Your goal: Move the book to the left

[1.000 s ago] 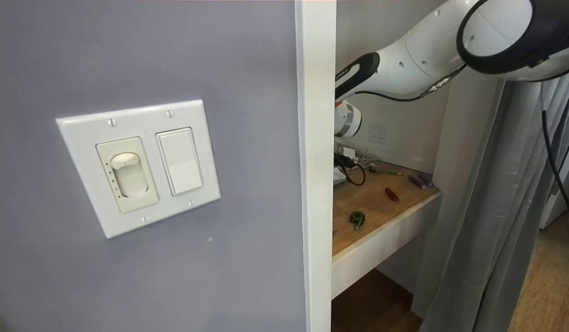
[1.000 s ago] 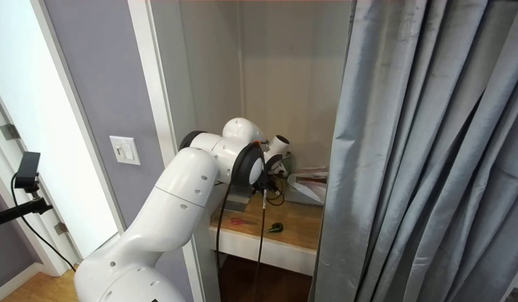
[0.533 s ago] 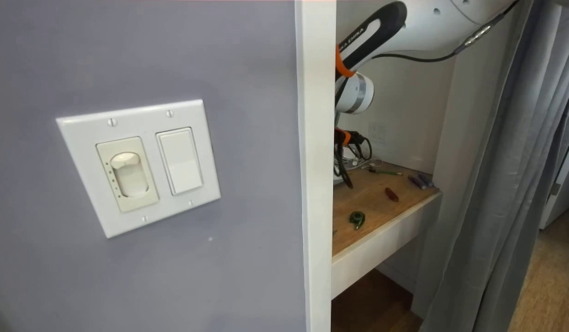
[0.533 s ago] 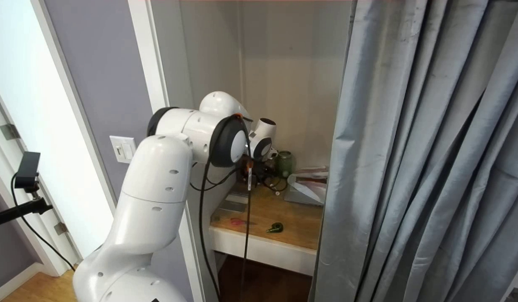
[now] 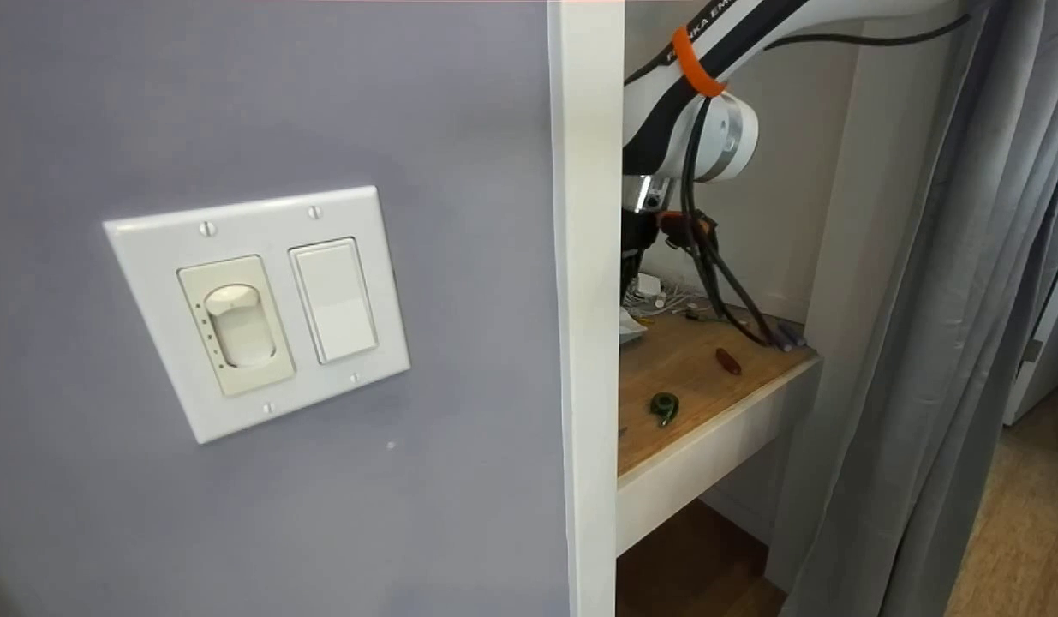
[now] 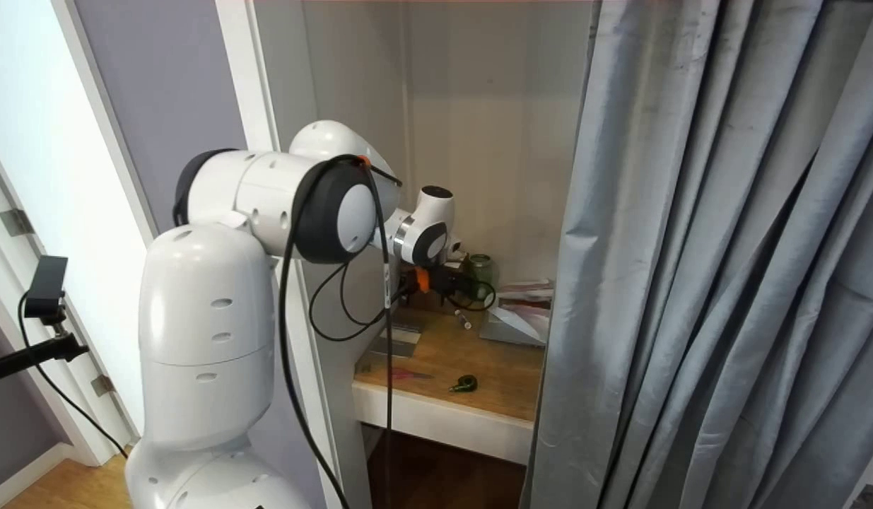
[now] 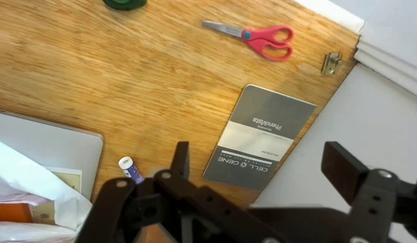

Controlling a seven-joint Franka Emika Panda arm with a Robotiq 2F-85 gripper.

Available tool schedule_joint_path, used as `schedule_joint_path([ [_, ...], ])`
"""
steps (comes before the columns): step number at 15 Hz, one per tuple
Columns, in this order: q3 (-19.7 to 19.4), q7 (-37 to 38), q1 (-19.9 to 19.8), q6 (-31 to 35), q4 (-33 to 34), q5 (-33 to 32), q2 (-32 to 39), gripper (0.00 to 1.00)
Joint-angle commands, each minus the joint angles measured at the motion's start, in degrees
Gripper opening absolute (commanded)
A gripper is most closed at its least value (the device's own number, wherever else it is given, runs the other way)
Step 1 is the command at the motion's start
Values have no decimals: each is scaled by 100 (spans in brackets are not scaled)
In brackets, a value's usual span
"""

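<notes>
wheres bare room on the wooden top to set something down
In the wrist view, the widest bare patch of wooden top lies between the green object, scissors, book and silver slab. A smaller one sits between scissors, book and brass latch. Crowded: the slab, partly under white wrapping, and the narrow strip from book to side wall.
</notes>
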Motion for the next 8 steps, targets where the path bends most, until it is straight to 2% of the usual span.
schedule_joint_path([
  [1,-88,-456,-113,438,-1074,182,-890,100],
  [2,-142,-537,-122,354,-1229,218,-1047,100],
  [3,-180,-266,6,193,-647,47,-541,100],
  [8,-212,-281,35,194,-710,46,-584,100],
])
